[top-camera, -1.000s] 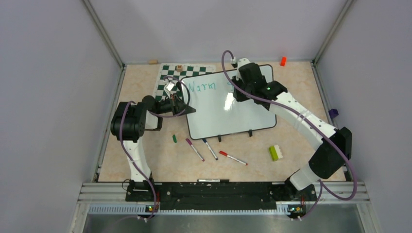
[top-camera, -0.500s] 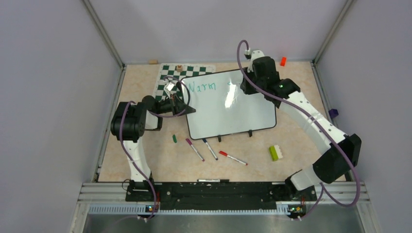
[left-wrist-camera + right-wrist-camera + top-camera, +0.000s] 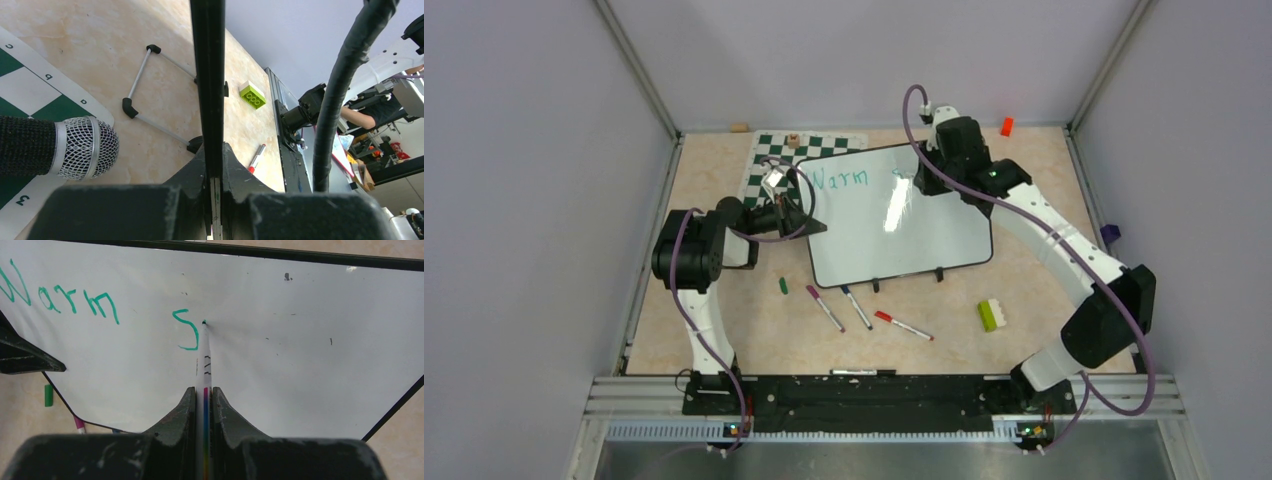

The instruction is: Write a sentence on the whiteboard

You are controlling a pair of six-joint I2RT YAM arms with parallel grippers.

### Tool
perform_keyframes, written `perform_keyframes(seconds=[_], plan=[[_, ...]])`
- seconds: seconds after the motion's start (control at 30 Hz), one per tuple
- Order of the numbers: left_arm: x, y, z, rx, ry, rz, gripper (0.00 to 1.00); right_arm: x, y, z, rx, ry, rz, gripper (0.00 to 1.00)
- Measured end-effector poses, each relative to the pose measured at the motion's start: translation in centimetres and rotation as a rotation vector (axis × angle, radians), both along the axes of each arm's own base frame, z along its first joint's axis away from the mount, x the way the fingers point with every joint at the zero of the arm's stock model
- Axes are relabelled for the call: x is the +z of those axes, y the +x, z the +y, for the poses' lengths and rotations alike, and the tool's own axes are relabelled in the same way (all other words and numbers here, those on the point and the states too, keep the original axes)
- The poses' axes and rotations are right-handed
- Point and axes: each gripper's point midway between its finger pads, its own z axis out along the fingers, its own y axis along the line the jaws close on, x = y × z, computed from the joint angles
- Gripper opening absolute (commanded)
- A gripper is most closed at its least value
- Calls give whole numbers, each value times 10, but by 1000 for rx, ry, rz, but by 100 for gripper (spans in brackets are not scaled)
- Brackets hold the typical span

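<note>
Teal, the sentence (image 3: 839,180) on the whiteboard (image 3: 874,235) reads "Warm", left of the right pincer (image 3: 921,180), which has shifted rightward. The left pincer (image 3: 214,170) is clamped on the board's rim. The right one grips a pen (image 3: 204,357), tip ahead beside an "S": word two has begun.

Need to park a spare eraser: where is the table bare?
Bare beige tabletop: the near strip between the red-capped marker and the green-and-white toy brick, and the far left corner beside the checkered green-and-white mat. Crowded: before the glossy white whiteboard, left of that marker.
</note>
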Motion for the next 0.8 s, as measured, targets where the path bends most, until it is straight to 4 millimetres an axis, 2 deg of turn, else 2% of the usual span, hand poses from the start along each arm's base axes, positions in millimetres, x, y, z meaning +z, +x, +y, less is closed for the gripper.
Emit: perform_keyframes(seconds=[0.3,0.47,0.8], plan=[[0,1,0,5,-4,19,0,-6,1,-1,-7,-8,6,0],[0,1,0,5,-4,21,0,-17,-9,-6,-10,-14,30,0],[0,1,0,6,-4,20,0,-13,-5,-6,-19,-16,26,0]])
